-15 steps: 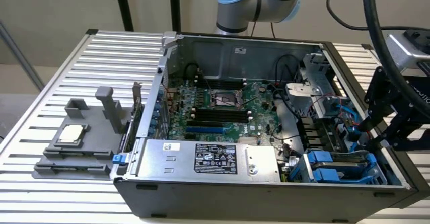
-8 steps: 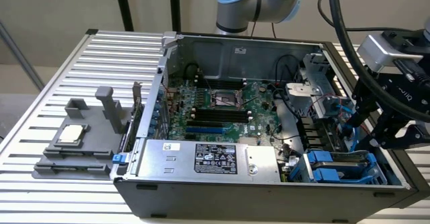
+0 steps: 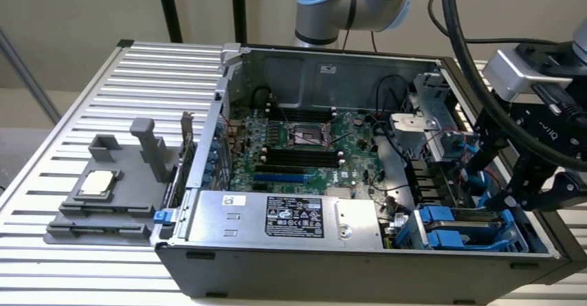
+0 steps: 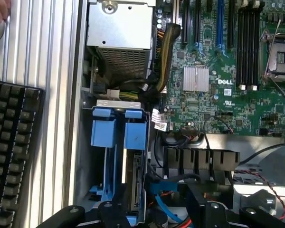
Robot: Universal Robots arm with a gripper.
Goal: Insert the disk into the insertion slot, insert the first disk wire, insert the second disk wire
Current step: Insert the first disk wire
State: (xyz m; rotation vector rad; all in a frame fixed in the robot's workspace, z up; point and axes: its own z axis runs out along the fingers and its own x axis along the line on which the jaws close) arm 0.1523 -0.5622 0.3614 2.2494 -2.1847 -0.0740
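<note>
The disk [image 4: 133,183] sat seated inside the insertion slot [image 3: 524,232], its blue carrier tabs [image 4: 118,129] at the slot's mouth, while the gripper [image 3: 518,194] hung just above that slot, fingers [image 4: 69,214] spread wide and gripping nothing, a blue cable [image 4: 159,192] just beside the slot.

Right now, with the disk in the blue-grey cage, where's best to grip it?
Probably the carrier's two bright blue tabs, pinched toward each other, coming straight down through the open side of the case. The disk seems to stand on edge in the insertion slot, walls close on both faces, so only that tabbed end is exposed.
</note>
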